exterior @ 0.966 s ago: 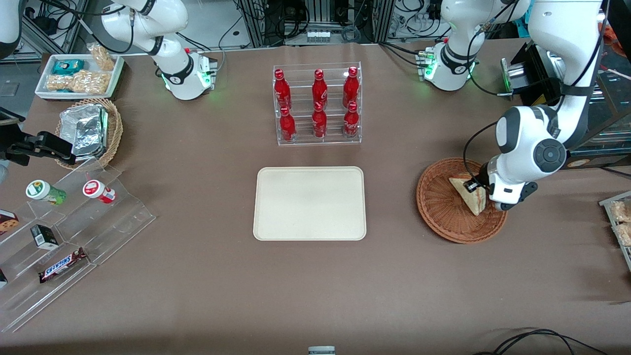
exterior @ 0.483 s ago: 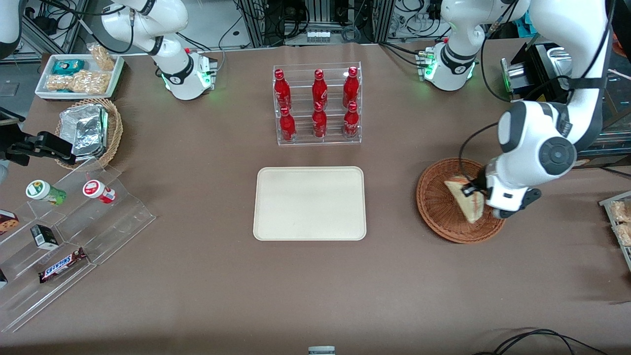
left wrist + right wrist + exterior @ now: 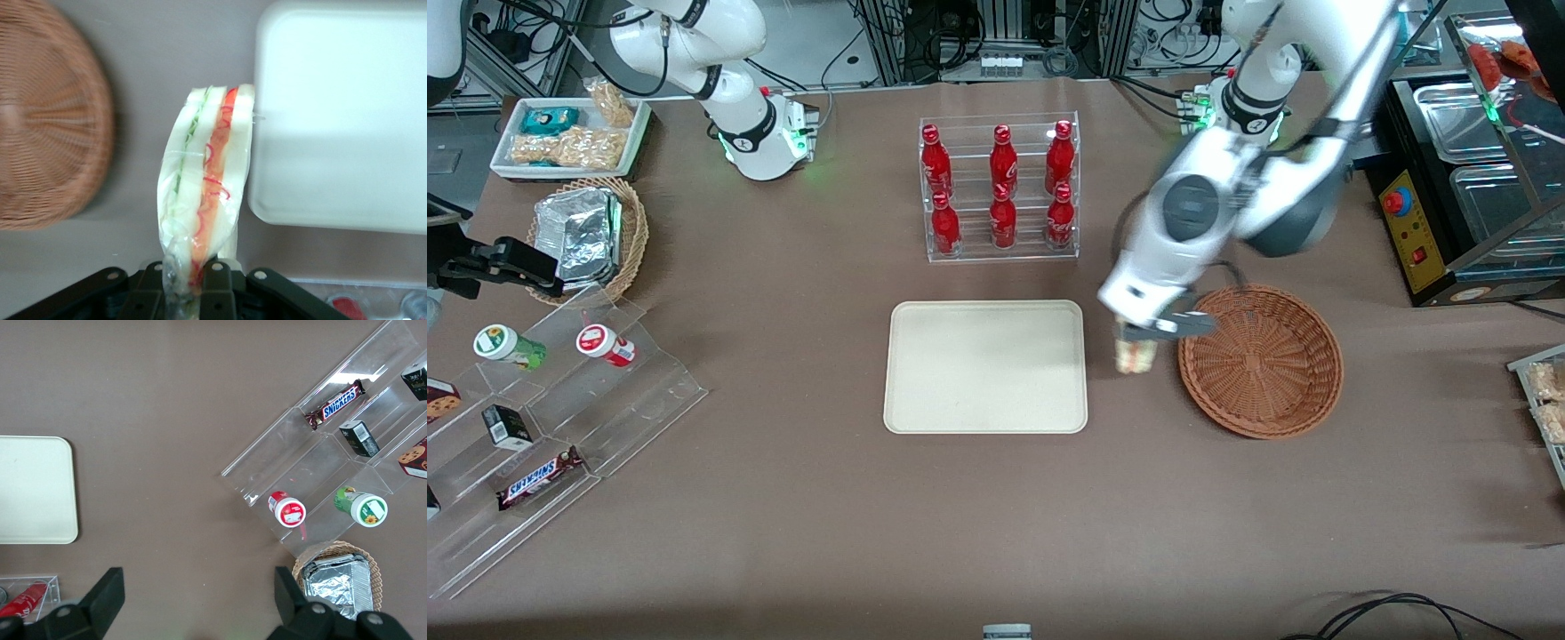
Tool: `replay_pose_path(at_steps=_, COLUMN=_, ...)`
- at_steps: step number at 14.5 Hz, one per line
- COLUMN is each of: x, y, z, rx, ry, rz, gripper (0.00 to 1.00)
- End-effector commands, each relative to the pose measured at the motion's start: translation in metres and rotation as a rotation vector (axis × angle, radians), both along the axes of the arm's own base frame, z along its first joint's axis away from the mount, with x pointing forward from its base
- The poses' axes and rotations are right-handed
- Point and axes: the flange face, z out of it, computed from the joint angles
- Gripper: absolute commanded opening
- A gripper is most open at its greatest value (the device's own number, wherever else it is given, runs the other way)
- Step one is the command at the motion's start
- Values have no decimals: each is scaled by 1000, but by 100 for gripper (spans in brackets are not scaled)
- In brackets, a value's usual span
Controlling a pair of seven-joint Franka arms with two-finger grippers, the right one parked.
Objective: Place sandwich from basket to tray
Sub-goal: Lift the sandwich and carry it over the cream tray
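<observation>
My left gripper (image 3: 1138, 342) (image 3: 185, 283) is shut on the sandwich (image 3: 1136, 357) (image 3: 203, 180), a plastic-wrapped wedge of pale bread with red, orange and green filling. It hangs in the air over the bare table, between the reddish-brown wicker basket (image 3: 1261, 360) (image 3: 40, 120) and the cream tray (image 3: 985, 366) (image 3: 340, 113), close to the tray's edge. Nothing lies in the basket or on the tray.
A clear rack of red bottles (image 3: 1000, 188) stands farther from the front camera than the tray. Toward the parked arm's end are a tan basket of foil packs (image 3: 589, 236), a white snack tray (image 3: 569, 135) and an acrylic stand of snacks (image 3: 534, 427).
The gripper has lifted the sandwich out of the basket and carried it sideways toward the tray. The basket now holds nothing.
</observation>
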Motion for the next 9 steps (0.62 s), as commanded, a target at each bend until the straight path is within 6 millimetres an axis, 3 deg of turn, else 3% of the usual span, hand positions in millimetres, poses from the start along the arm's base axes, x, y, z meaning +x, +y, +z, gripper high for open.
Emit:
replay_pose_path(at_steps=1, x=-1, y=-63, z=-42, rx=-16, ry=28, rz=-95, gripper=15)
replay_pose_path(at_steps=4, x=-7, y=-126, z=-71, rx=-29, ry=24, rz=-105, gripper=19)
replay_pose_path(at_steps=7, x=14, y=-151, z=-99, rx=6, ry=-58, rz=5, gripper=19)
replay_pose_path(at_steps=9, x=26, y=-164, z=-105, rx=-12, ry=-77, rz=59, gripper=19)
